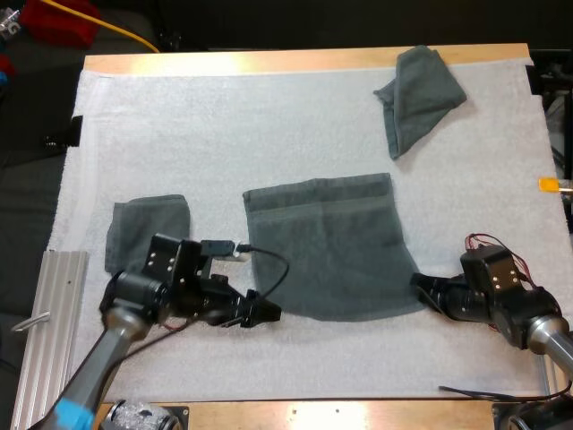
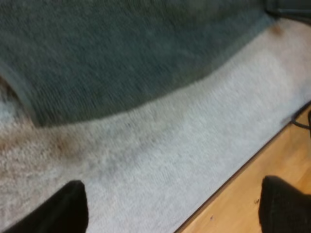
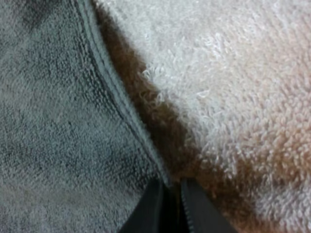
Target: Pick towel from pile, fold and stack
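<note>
Spread towel (image 1: 327,246) lies flat at frame centre. The right gripper (image 1: 417,283) pinches its lower-right hem, fingers narrow; the left gripper (image 1: 267,313) gapes wide, empty, beside the lower-left corner. A one-sided pull could skew the fold or slip the thin hem free.

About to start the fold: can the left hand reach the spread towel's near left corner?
Probably yes. The left hand is open and sits beside the spread towel, at its near left corner, with only bare mat between.
</note>
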Motion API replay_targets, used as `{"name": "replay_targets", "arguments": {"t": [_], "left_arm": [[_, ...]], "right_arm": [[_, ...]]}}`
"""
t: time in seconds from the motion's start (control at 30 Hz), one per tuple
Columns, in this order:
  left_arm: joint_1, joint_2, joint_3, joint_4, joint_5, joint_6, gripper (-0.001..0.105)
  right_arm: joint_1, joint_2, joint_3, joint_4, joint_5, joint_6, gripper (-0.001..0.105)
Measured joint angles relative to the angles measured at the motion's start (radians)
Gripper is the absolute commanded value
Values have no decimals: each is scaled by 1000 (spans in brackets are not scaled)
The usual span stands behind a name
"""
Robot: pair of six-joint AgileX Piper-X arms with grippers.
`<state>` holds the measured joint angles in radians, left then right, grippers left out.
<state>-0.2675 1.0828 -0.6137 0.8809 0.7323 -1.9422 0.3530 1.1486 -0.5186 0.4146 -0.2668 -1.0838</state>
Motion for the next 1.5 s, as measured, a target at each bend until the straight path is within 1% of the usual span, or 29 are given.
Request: {"name": "replay_targets", "arguments": {"t": [0.2,0.5,0.67,0.77,0.83,1.03,1.1,1.2,1.37,1.4,1.47,1.5], "left_arm": [[0,133,0,-94,0,-36,70],[0,250,0,-219,1,-71,70],[0,295,0,-230,-6,-72,70],[0,296,0,-226,-60,-72,70],[0,296,0,-226,-74,-72,70],[0,296,0,-234,-81,-72,70],[0,296,0,-249,-69,-72,70],[0,304,0,-273,-28,-72,69],[0,351,0,-282,24,-72,69],[0,363,0,-282,29,-72,67],[0,384,0,-282,60,-72,57],[0,391,0,-282,76,-72,54]], "right_arm": [[0,0,0,0,-12,0,2],[0,0,0,0,-14,0,2],[0,0,0,0,-16,0,2],[0,0,0,0,-16,0,2],[0,0,0,0,-16,0,2],[0,0,0,0,-16,0,2],[0,0,0,0,-16,0,2],[0,0,0,0,-16,0,2],[0,0,0,0,-20,0,2],[0,0,0,0,-20,0,2],[0,0,0,0,-22,0,2],[0,0,0,0,-22,0,2]]}}
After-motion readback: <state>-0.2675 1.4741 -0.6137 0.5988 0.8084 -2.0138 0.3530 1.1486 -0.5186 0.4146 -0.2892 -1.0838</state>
